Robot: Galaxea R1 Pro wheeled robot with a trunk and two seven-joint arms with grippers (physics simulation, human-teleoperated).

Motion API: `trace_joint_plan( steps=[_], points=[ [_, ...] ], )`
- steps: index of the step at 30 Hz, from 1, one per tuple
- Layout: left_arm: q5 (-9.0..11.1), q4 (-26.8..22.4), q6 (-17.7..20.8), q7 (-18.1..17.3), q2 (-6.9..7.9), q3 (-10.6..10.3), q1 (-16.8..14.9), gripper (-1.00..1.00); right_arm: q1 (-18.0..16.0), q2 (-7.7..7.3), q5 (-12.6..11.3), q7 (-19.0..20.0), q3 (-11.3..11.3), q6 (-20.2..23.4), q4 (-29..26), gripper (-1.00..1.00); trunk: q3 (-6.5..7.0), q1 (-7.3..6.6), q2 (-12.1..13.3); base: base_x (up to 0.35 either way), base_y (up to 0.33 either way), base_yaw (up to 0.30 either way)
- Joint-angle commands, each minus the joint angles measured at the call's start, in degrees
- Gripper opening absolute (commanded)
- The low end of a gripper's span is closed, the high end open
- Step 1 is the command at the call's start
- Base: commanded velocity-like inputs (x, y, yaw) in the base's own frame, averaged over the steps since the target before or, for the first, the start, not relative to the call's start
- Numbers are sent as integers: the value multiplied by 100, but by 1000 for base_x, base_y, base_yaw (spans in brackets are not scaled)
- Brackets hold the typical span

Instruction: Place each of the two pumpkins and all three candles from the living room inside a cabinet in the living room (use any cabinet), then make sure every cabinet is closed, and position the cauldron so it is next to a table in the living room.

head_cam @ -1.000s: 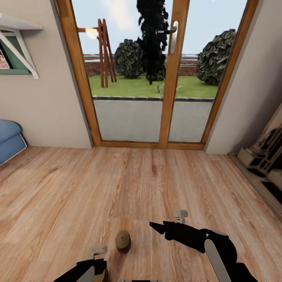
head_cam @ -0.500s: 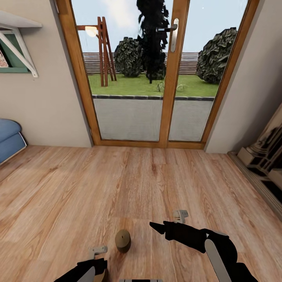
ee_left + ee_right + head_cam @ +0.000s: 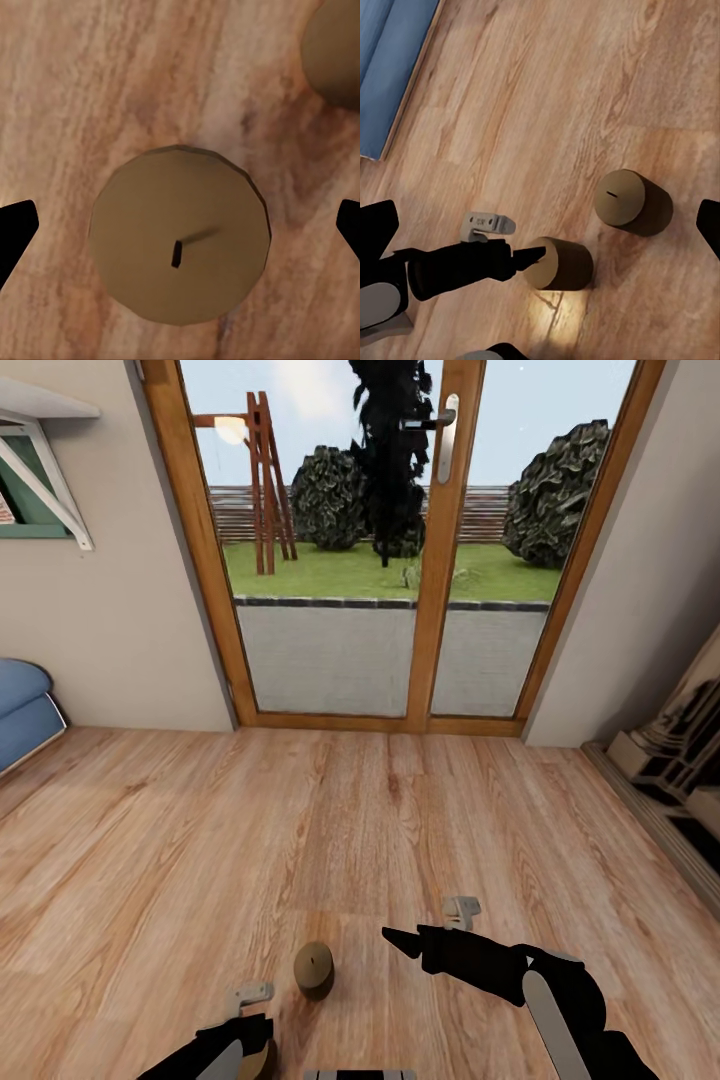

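Left tool (image 3: 180, 225) open, straddling candle (image 3: 180, 244); floor (image 3: 360, 820) open ahead.

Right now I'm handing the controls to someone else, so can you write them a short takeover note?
Left gripper: open, straddling a candle standing on the wood floor, not yet gripped.
Right gripper: holds nothing; open or shut cannot be told.
A second candle stands apart on the floor ahead, facing the glass doors.
Done: nothing stored.
Left: grip this candle, collect the rest, find the cabinet, close it, place the cauldron.
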Motion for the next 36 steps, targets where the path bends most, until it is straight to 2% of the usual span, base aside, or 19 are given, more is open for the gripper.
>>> trace_joint_plan(
  steps=[1, 3, 7, 11, 14, 19, 26, 30, 36],
  points=[
    [35, -21, 16, 47, 8, -44, -3, 100, -3, -2, 6, 14, 1, 23, -4, 100, -5, -1, -2, 0, 0, 0],
    [35, -25, 12, 48, 9, -46, -3, 100, -3, -2, 5, 14, 1, 22, -4, 100, -5, -1, -2, 0, 0, 0],
    [35, -30, 10, 48, 14, -42, -4, 100, -3, -2, 7, 14, 1, 20, -4, 100, -93, 9, -7, 0, 0, 0],
    [10, -38, 9, 49, 13, -40, -13, 100, -3, -2, 6, 12, 1, 24, -4, 100, -93, 9, -7, 0, 0, 0],
    [-241, -37, 2, 57, 10, -33, -19, 100, -3, -2, 7, 11, 1, 23, -4, 100, -93, 9, -7, 0, 0, 0],
    [-430, -38, -115, 90, 9, -30, -21, 100, -3, -2, 7, 13, 1, 24, -4, 100, -138, 14, -10, 0, 0, 0],
    [-470, -44, -169, 122, 2, -22, -21, 100, -3, -2, 7, 14, 1, 21, -4, 100, -160, 17, -11, 0, 0, 0],
    [-473, -49, -174, 132, -4, -20, -21, 100, -3, -2, 7, 13, 1, 22, -4, 100, -249, 27, -17, 0, 0, 0],
    [-482, -66, -175, 162, -8, -13, -21, 100, -3, -2, 1, 12, 1, 17, -4, 100, -249, 27, -17, 0, 0, 0]
  ],
)
